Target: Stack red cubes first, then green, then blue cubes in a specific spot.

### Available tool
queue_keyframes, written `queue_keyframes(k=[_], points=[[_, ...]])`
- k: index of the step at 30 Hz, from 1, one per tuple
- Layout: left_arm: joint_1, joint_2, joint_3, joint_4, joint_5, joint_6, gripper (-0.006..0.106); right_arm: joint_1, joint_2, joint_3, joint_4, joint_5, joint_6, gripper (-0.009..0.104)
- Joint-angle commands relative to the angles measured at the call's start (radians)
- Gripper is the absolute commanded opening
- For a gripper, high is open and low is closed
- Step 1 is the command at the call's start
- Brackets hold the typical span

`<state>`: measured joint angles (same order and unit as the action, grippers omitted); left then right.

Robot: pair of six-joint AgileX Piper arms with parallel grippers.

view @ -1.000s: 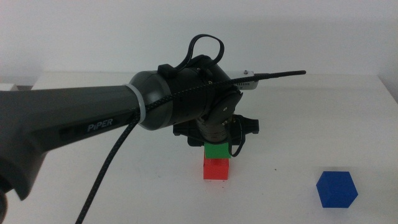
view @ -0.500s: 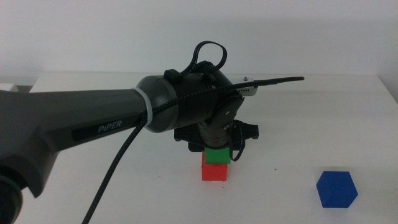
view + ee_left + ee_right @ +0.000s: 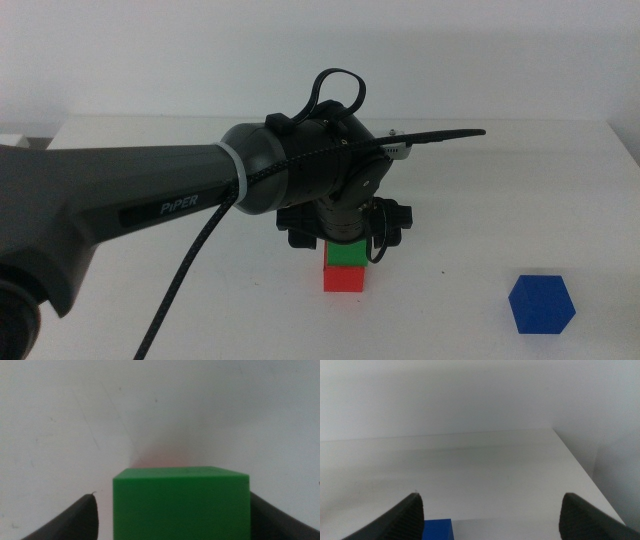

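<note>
The big dark left arm reaches in over the white table (image 3: 520, 180) and bends down over a small stack in the middle. The red cube (image 3: 344, 279) sits flat on the table, and the green cube (image 3: 346, 254) sits right on top of it. The left gripper (image 3: 346, 240) hangs straight over the green cube, and its body hides the cube's top in the middle view. In the left wrist view the green cube (image 3: 181, 502) fills the space between the two dark jaws. One jaw has a small gap of white between it and the cube, so the claw is open a little wider than the cube and is not squeezing it. A faint red glow shows on the table just past the green cube. The blue cube (image 3: 541, 304) sits by itself on the table, well apart from the stack, near the front on the right side. The right gripper (image 3: 490, 517) cannot be seen in the middle view. In the right wrist view its two jaws are spread wide with nothing between them, and a corner of the blue cube (image 3: 438, 529) peeks out just beside one jaw.
</note>
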<state>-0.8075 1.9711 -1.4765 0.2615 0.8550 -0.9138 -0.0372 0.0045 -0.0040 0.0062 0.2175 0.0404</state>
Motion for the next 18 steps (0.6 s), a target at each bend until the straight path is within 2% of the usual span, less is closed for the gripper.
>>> queue_keyframes(k=[1, 5, 7, 10, 13, 15, 16, 18], points=[[0.000, -0.008, -0.002, 0.010, 0.010, 0.000, 0.094, 0.004, -0.004, 0.004, -0.006, -0.011, -0.013, 0.084], [0.000, -0.083, -0.002, 0.030, 0.081, 0.054, 0.094, 0.004, -0.004, 0.004, -0.006, -0.011, -0.013, 0.084], [0.000, -0.161, -0.002, 0.032, 0.130, 0.138, 0.094, 0.004, -0.004, 0.004, -0.006, -0.011, -0.013, 0.084], [0.002, -0.329, -0.002, 0.033, 0.234, 0.300, 0.094, 0.004, -0.004, 0.004, -0.006, -0.011, -0.013, 0.084], [0.011, -0.510, 0.000, 0.050, 0.366, 0.322, 0.094, 0.004, -0.004, 0.004, -0.006, -0.011, -0.013, 0.084], [0.011, -0.670, 0.026, 0.101, 0.366, 0.352, 0.094, 0.004, -0.004, 0.004, -0.006, -0.011, -0.013, 0.084], [0.011, -0.714, 0.034, 0.103, 0.366, 0.370, 0.094, 0.004, -0.004, 0.004, -0.006, -0.011, -0.013, 0.084], [0.011, -0.850, 0.062, 0.055, 0.366, 0.442, 0.094, 0.004, -0.004, 0.004, -0.006, -0.011, -0.013, 0.084]])
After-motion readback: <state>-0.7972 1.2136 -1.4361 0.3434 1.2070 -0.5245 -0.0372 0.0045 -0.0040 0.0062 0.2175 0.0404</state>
